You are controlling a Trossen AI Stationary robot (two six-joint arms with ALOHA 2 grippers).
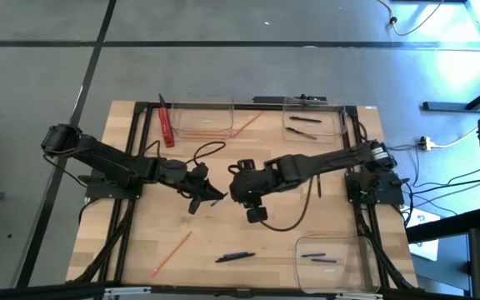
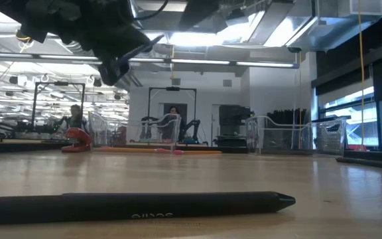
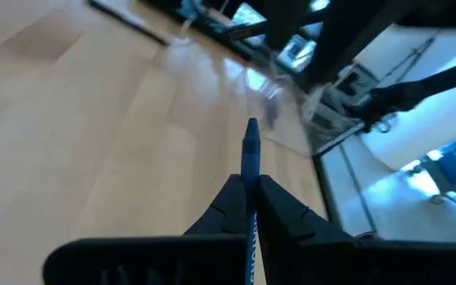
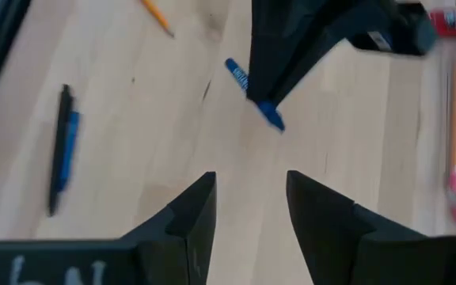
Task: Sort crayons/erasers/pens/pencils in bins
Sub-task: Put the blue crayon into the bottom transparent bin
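Left gripper [image 3: 248, 207] clenched on blue crayon [image 3: 250, 154], lower end hidden; right gripper [image 4: 250, 202] spread, empty.

You've got a pale wood surface [image 1: 248, 242] on a grey floor [image 1: 223, 67] with dark seams. Beyond it, an open workshop: bright ceiling lights [image 2: 204, 40], tall windows [image 2: 370, 109] at one side, two people [image 2: 75, 118] seated far back.

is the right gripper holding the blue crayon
No, the right gripper is open and empty, while the blue crayon is pinched in the left gripper.
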